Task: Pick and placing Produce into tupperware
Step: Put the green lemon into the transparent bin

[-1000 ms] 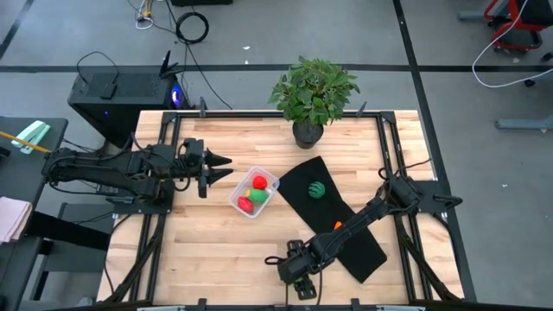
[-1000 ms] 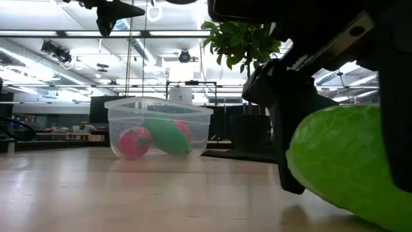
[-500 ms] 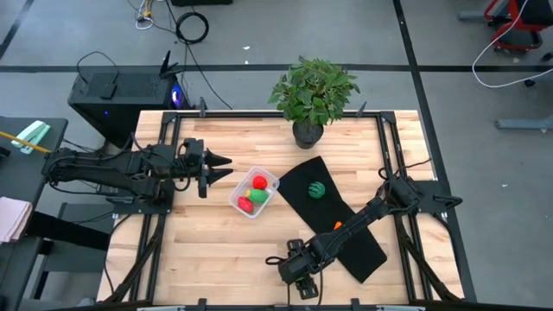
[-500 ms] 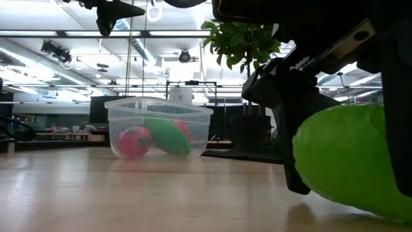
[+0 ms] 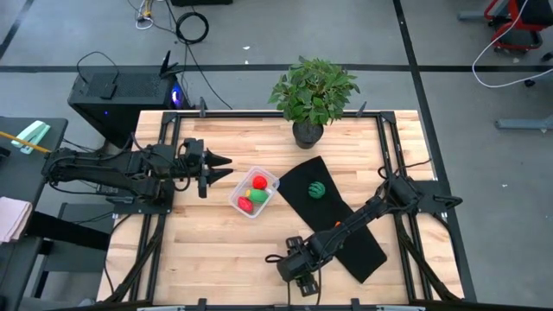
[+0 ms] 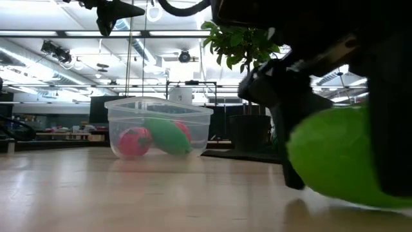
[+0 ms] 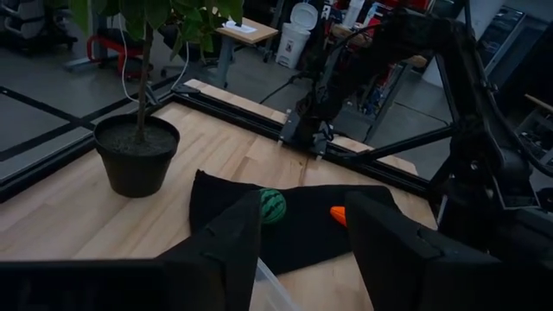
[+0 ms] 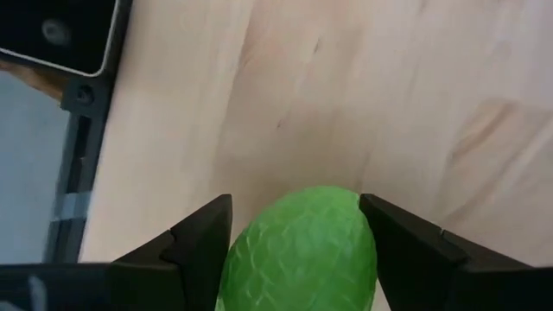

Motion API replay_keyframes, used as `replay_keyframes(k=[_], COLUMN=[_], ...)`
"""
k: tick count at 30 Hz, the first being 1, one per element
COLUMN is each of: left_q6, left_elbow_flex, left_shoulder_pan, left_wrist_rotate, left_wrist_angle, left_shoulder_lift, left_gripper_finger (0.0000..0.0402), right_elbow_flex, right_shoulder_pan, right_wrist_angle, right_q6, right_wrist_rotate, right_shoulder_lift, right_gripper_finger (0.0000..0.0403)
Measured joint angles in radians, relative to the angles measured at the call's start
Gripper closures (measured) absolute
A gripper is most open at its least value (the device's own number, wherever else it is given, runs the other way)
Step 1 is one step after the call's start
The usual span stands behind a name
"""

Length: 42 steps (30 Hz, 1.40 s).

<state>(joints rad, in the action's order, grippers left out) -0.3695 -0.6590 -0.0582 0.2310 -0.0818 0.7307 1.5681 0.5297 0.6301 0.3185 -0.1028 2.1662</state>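
My right gripper point(image 5: 295, 269) is near the table's near edge, shut on a light green toy piece point(image 8: 302, 250), which looms large in the low view point(image 6: 341, 161). The clear tupperware point(image 5: 254, 192) sits mid-table with two red pieces point(image 6: 134, 142) and a light green piece point(image 6: 168, 135) inside. A dark green round piece point(image 5: 317, 190) and the orange carrot point(image 5: 337, 225) lie on the black mat point(image 5: 367, 252). My left gripper point(image 5: 220, 168) hovers open, left of the tupperware and above table height. My right gripper pinches the light green piece between its two fingers, one on each flank point(image 8: 238, 250). The fingers point(image 6: 283, 129) come from above, pointing down. A thin shadowed gap shows under the piece in the low view, so it seems just off the table.
A potted plant point(image 5: 308, 130) stands at the far edge behind the mat. The right arm stretches across the mat's near end. Bare wood lies between the tupperware and the near edge. A black metal frame rims the table point(image 5: 164, 259).
My right gripper, with the light green piece in it, has shifted slightly. The piece's underside now sits higher in the low view than a second ago.
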Motion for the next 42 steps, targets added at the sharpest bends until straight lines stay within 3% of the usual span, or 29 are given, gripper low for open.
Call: replay_keyframes(k=[6, 19, 26, 42], left_q6=[0.000, 0.000, 0.015, 0.027], left_elbow_flex=[0.000, 0.000, 0.000, 0.000], left_shoulder_pan=[0.000, 0.000, 0.000, 0.000], left_wrist_rotate=[0.000, 0.000, 0.000, 0.000], left_wrist_angle=[0.000, 0.000, 0.000, -0.001], left_shoulder_lift=[0.000, 0.000, 0.000, 0.000], left_gripper_finger=[0.0229, 0.0229, 0.0225, 0.0229], right_elbow_flex=[0.050, 0.224, 0.229, 0.229], right_shoulder_pan=[-0.051, -0.164, -0.221, -0.356], right_wrist_angle=[0.047, 0.243, 0.252, 0.185], right_q6=[-0.065, -0.220, -0.265, -0.275], right_wrist_rotate=[0.007, 0.200, 0.217, 0.385], right_shoulder_lift=[0.000, 0.000, -0.008, -0.206], right_gripper_finger=[0.0156, 0.0156, 0.0157, 0.0158])
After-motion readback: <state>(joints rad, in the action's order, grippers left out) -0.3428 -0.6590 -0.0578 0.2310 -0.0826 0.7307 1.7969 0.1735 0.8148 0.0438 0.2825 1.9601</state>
